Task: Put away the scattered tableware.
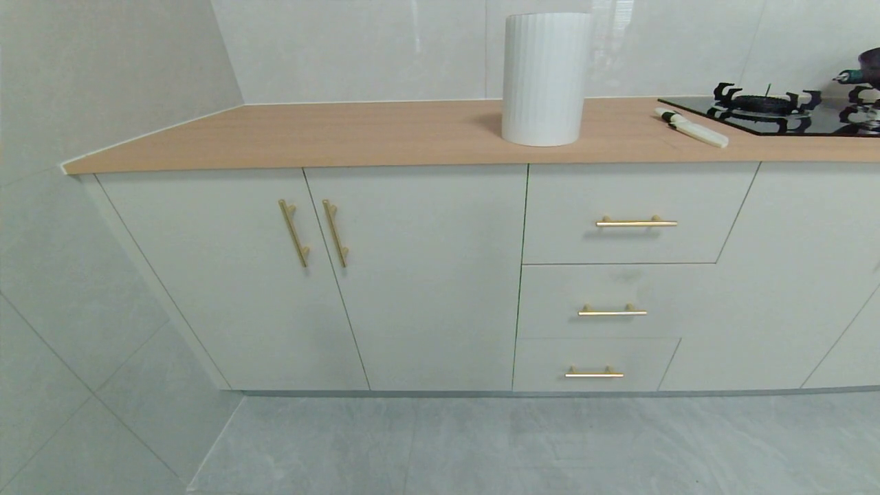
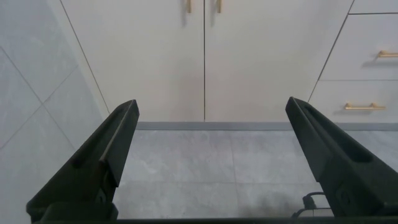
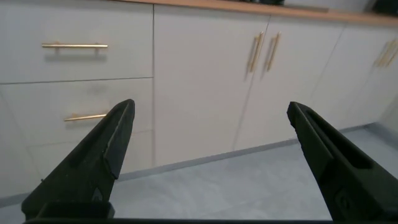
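nearest, the left gripper (image 2: 211, 106) hangs low over the floor (image 2: 205, 168) with its fingers spread wide and nothing between them. the right gripper (image 3: 211, 107) is the same, spread and empty, facing the drawers (image 3: 74, 62). above both runs the counter (image 1: 344, 134). the task's thing, a pale utensil (image 1: 689, 127), lies flat on it toward the robot's right, just beside the stove (image 1: 777, 113) and apart from the white ribbed holder (image 1: 545, 79). so it sits up and ahead of both grippers, and the right arm looks nearer. its long axis runs slantwise, the dark-marked end toward the back wall and the holder, the plain end toward the front edge. i cannot tell which end is the handle.
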Robot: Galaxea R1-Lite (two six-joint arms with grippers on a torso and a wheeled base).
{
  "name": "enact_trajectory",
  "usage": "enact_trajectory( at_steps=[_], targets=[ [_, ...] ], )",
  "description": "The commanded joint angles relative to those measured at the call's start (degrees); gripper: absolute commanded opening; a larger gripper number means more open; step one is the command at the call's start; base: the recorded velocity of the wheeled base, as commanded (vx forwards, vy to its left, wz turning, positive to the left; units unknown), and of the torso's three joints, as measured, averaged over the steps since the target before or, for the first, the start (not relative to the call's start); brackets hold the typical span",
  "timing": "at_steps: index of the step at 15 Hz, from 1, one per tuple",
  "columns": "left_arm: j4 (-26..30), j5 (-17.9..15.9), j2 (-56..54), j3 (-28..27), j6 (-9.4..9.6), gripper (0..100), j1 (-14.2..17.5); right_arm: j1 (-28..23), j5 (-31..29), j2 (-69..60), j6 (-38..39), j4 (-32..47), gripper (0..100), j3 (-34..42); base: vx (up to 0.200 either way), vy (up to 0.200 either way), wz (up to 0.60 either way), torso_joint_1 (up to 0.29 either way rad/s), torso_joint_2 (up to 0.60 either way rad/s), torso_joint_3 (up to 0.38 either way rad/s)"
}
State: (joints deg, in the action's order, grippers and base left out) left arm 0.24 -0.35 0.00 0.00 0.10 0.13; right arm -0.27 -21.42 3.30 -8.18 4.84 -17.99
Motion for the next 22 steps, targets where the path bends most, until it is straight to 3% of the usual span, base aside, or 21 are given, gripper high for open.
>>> enact_trajectory(
  at_steps=[1,4,9,19,22],
  targets=[
    [0.0,0.0,0.0,0.0,-0.01,100,0.0,-0.1,5.8,-3.2,2.5,-3.3,100,9.1,0.000,0.000,0.00,0.000,0.00,0.000],
    [0.0,0.0,0.0,0.0,-0.01,100,0.0,-0.1,14.9,-3.2,4.3,-10.8,100,18.0,0.000,0.000,0.00,0.000,0.00,0.000],
    [-0.1,0.0,0.0,0.0,-0.01,100,0.0,0.0,21.3,-3.2,8.0,-3.3,100,17.6,0.000,0.000,0.00,0.000,0.00,0.000],
    [0.0,0.0,0.0,0.0,0.43,100,0.0,0.0,21.9,-3.2,6.9,-4.7,100,17.9,0.000,0.000,0.00,0.000,0.00,0.000],
    [0.0,0.0,0.1,0.0,0.08,100,0.0,0.0,21.9,-3.2,6.9,-4.7,100,17.9,0.200,0.000,0.00,-0.001,0.00,-0.001]
  ],
)
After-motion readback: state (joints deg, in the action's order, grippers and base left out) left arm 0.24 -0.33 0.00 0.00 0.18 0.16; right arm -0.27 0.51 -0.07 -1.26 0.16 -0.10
